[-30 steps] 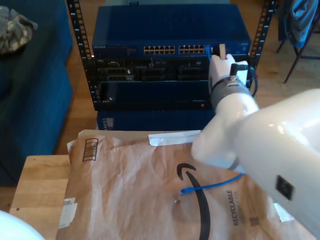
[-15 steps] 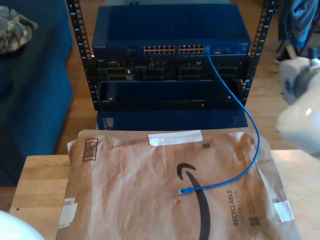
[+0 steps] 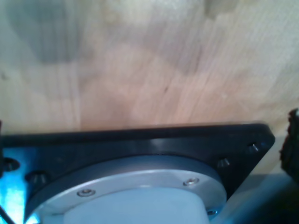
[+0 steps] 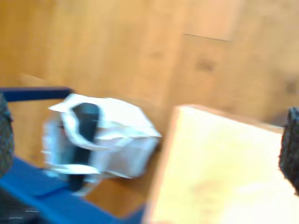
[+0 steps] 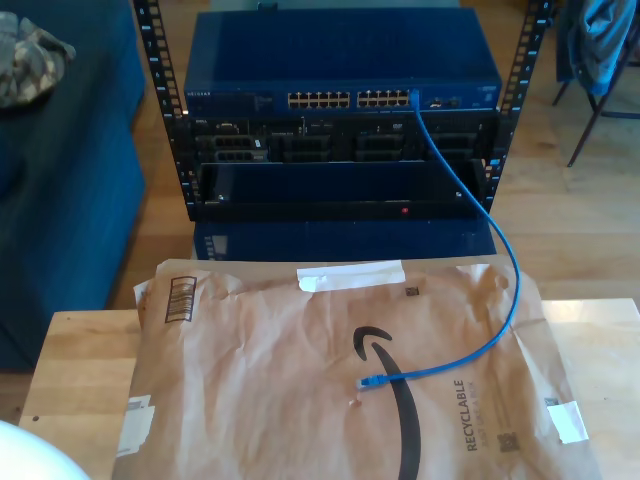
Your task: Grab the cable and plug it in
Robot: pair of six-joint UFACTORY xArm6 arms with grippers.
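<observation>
Cable (image 5: 497, 262) stays plugged in; white arm has left; both grippers are open.

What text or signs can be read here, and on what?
"RECYCLABLE", printed sideways on the brown paper mailer, beside a black curved arrow logo.
White lettering on the blue network switch: too small to read.
Barcode labels on the mailer: unreadable.
Wrist views: no text.

A creased, matt brown paper mailer (image 5: 300, 370) is lying on pale, smooth wooden table (image 5: 80, 370). The cable (image 5: 490, 250) is looking glossy plastic; the switch (image 5: 340, 60) is showing painted metal.
</observation>
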